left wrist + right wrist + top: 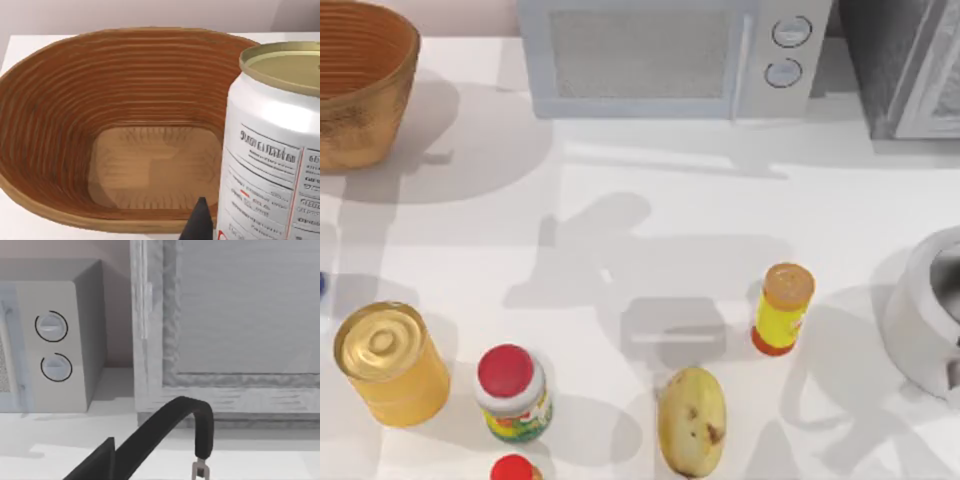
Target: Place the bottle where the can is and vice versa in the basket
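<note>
Can (272, 150): white, with small print, thin red lines on its label and a dull golden top. It stands upright and close in the left wrist view, in front of the basket's near rim. Whether it rests on anything cannot be told.
Left hand (200, 224): a dark tip of it shows just beside the can's lower side. I cannot tell whether it is gripping the can or is spread wide.
Basket (360, 120): round brown wicker with ribbed sides, at the far left corner of the worktop (650, 220). The left wrist view looks down into it, and its flat woven floor is bare.
Bottle (322, 286): only a sliver of dark blue at the left edge of the top view, above the big can.
Big golden can (390, 365): shiny yellow, upright near the left front of the worktop.
Red-capped jar (512, 395): just right of the big golden can, with a colourful label.
Second red cap (515, 468): at the front edge, below the jar.
Potato (692, 420): lying at the front middle.
Yellow bottle (783, 310): orange cap, right of the middle and well apart from the basket.
White pot (925, 325): at the right edge.
Microwave (670, 55): at the back middle, with two round dials.
Grey cabinet (905, 65): at the back right.
Right hand (97, 465): a dark part sits low in the right wrist view, facing the microwave and the cabinet. I cannot tell its grip.
Black curved handle (197, 422): close before the right wrist camera.
</note>
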Controlling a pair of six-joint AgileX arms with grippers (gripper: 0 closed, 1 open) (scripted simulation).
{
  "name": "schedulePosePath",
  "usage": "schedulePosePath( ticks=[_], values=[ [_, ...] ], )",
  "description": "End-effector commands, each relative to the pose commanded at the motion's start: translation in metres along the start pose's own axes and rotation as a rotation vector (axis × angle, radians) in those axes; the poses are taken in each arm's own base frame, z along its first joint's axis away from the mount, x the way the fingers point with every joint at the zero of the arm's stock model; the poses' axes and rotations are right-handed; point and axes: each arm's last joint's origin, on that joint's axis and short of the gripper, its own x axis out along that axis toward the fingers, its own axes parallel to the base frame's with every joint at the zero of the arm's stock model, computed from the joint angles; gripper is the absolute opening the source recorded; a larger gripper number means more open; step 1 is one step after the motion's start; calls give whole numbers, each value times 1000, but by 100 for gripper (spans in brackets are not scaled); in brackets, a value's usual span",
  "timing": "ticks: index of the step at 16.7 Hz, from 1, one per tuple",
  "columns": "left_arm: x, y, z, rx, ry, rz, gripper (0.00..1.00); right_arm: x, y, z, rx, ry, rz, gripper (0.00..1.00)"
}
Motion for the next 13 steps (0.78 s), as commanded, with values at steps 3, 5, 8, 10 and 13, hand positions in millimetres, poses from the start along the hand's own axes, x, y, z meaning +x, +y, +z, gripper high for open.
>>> schedulePosePath(
  ticks=[3,5,8,10,13],
  values=[
    [-96,-11,-33,12,-301,23,0,0,0,0,0,0,0,100],
    [-133,-18,-75,16,-458,31,0,0,0,0,0,0,0,100],
    [-142,-27,-145,13,-609,31,0,0,0,0,0,0,0,100],
    [-128,-30,-187,6,-657,25,0,0,0,0,0,0,0,100],
    [-99,-35,-232,-9,-691,13,0,0,0,0,0,0,0,100]
  ],
)
